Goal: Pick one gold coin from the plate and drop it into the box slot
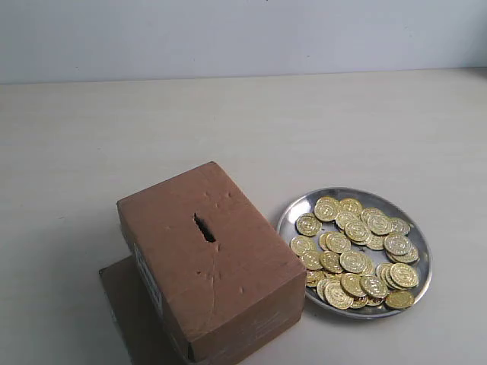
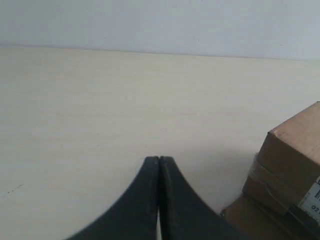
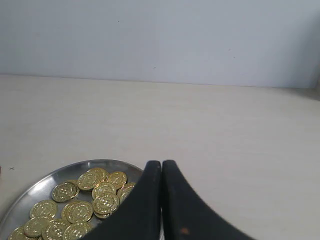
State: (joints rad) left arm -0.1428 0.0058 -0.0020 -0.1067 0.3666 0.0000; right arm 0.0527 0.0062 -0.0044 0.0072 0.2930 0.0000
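A brown cardboard box [image 1: 209,262] stands at the front left of the table, its dark slot [image 1: 204,227] on the top face. To its right lies the silver plate [image 1: 293,210] with several gold coins [image 1: 356,251] heaped in it. No arm shows in the exterior view. In the left wrist view my left gripper [image 2: 159,160] is shut and empty, over bare table, with the box [image 2: 292,155] off to one side. In the right wrist view my right gripper [image 3: 161,164] is shut and empty, at the plate's [image 3: 55,175] rim beside the coins [image 3: 95,197].
A flat brown cardboard sheet [image 1: 125,308] lies under the box. The pale table [image 1: 243,129] runs back to a plain wall.
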